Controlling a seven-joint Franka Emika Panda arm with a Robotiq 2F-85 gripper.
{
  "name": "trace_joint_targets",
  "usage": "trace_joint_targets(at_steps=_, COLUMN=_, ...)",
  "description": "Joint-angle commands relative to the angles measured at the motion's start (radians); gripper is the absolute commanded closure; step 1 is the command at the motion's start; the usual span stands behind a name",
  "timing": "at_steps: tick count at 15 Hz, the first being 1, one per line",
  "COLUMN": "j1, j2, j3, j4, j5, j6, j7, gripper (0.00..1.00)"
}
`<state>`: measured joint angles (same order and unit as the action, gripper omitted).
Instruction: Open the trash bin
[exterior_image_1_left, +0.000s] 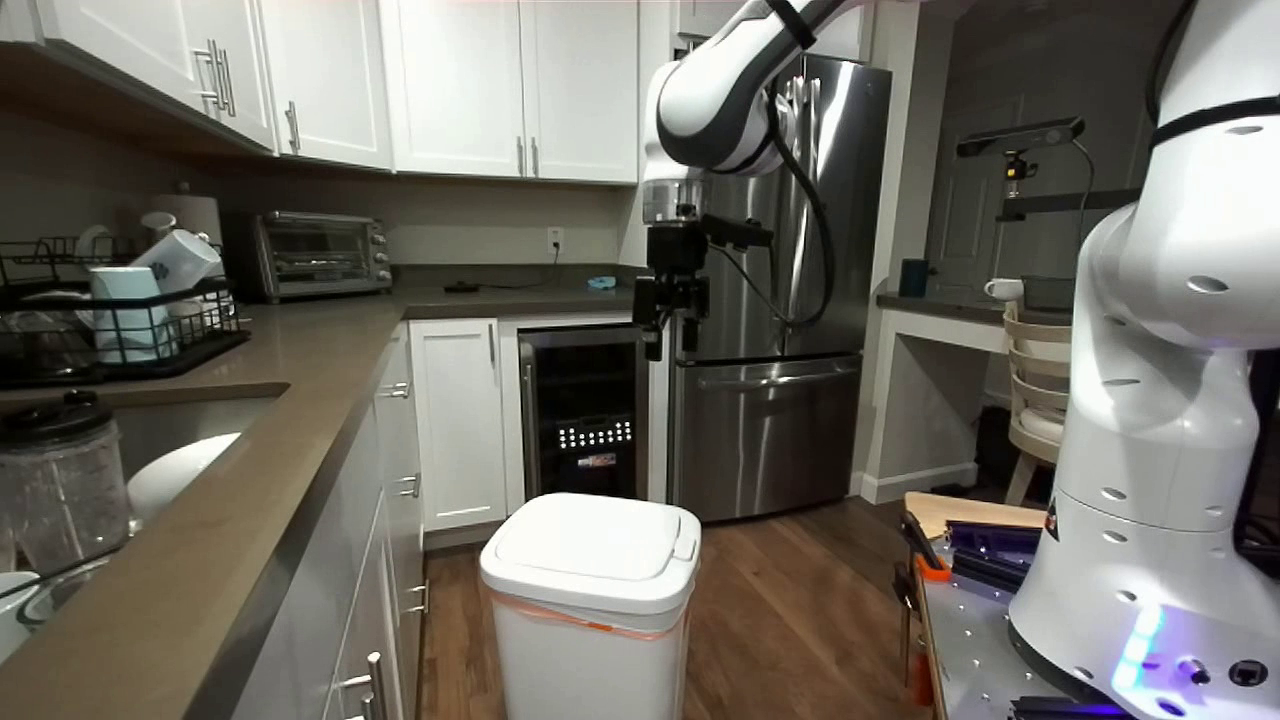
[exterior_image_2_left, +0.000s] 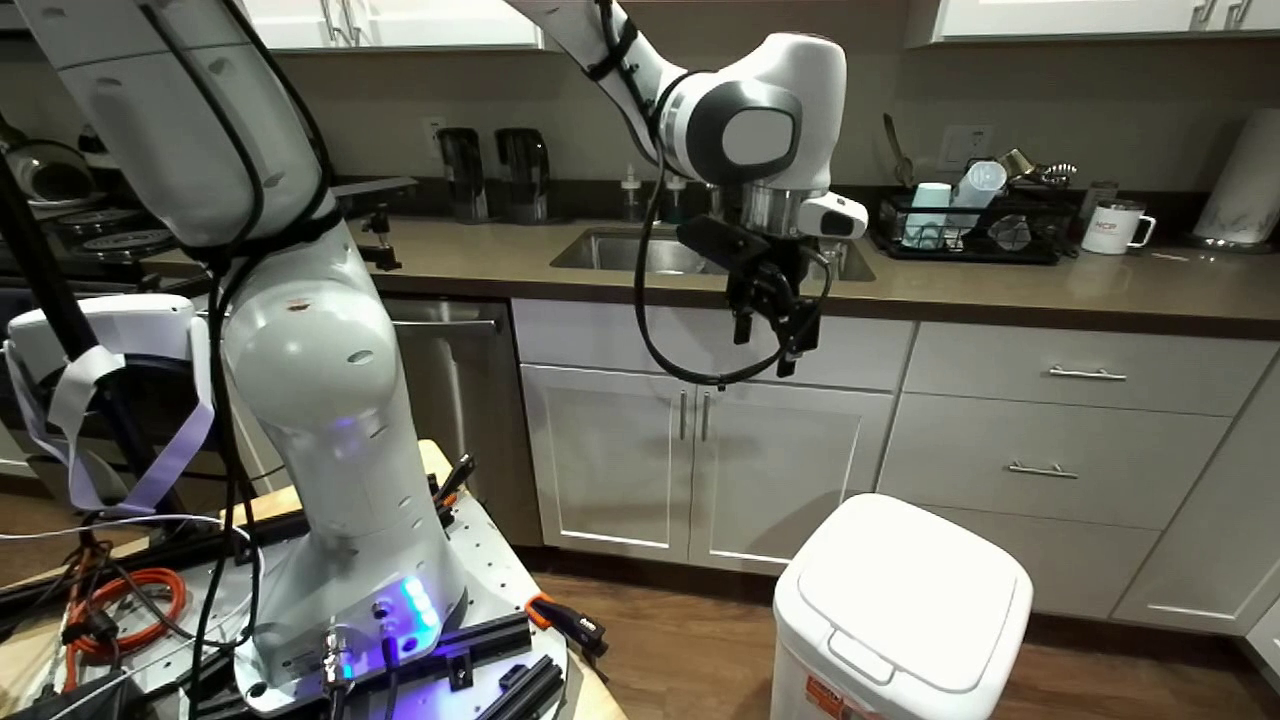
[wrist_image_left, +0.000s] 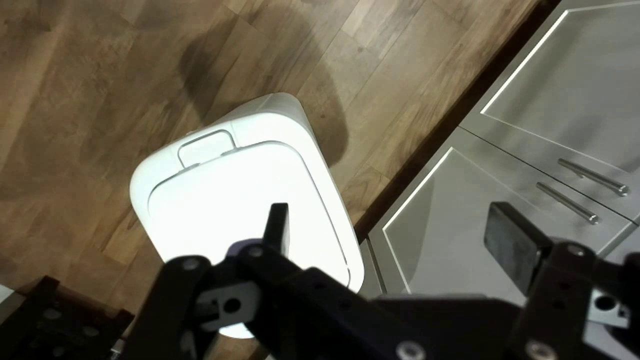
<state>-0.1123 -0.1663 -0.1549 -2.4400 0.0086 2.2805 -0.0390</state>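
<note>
Brown floorboards hold one trash bin (one lid, closed); two jaws stand spread.

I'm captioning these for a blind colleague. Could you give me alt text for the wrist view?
White trash bin, its lid shut, seen from above on a wood-plank floor. Dark robot jaws stand open and empty in the foreground; at right are cabinet doors with two metal bar handles.

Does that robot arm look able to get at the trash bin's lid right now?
Probably yes. The hand is open and hangs higher than the lid, and nothing visible stands between them. It would need to come down and across, and whether it stretches far enough is hard to judge.
</note>
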Motion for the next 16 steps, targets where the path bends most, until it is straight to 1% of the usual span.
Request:
trace_joint_targets(at_steps=1, j1=-0.006, j2=0.002, j3=0.008, j4=0.001, j5=0.001, j6=-0.001, j7=-0.001, gripper=0.00)
trace_joint_targets(at_steps=7, j1=-0.005, j2=0.002, j3=0.014, j4=0.001, j5=0.001, j6=-0.001, j7=-0.001, gripper=0.00)
trace_joint_targets(at_steps=8, j1=-0.004, j2=0.007, j3=0.013, j4=-0.006, j5=0.002, j6=0.023, j7=-0.011, gripper=0.00)
trace_joint_targets(at_steps=12, j1=-0.005, j2=0.051, j3=-0.014, j4=0.002, j5=0.040, j6=0.081, j7=-0.123, gripper=0.00)
trace_joint_targets(at_steps=16, j1=-0.019, j2=0.146, j3=-0.055, j4=0.040, j5=0.097, j6=0.158, j7=-0.269, gripper=0.00)
